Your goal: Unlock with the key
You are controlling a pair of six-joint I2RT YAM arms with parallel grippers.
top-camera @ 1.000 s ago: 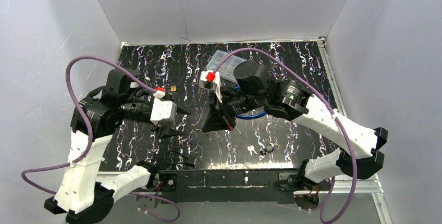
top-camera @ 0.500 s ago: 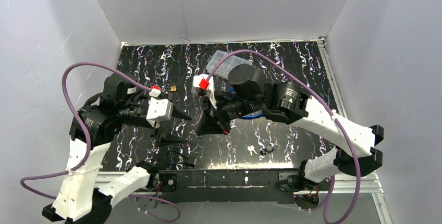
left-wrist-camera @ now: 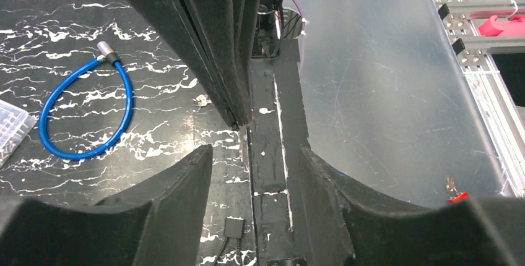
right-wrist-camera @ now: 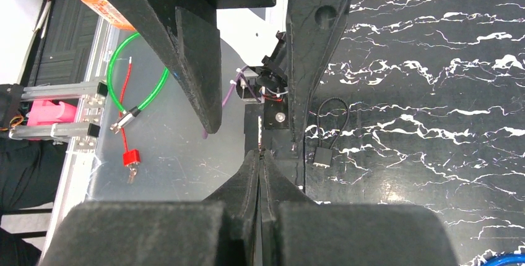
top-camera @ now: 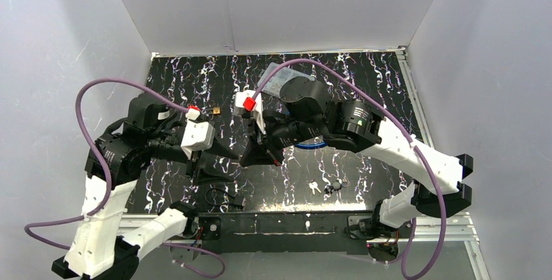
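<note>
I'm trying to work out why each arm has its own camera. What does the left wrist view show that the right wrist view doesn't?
Only the left wrist view shows the full blue cable loop and a corner of a clear plastic box. Only the right wrist view shows a green cable loop and the whole red tag on the grey surface beyond the table's edge. Both show the black marbled table, a small black lock, and the other arm's jaws: left jaws open, right jaws shut.
</note>
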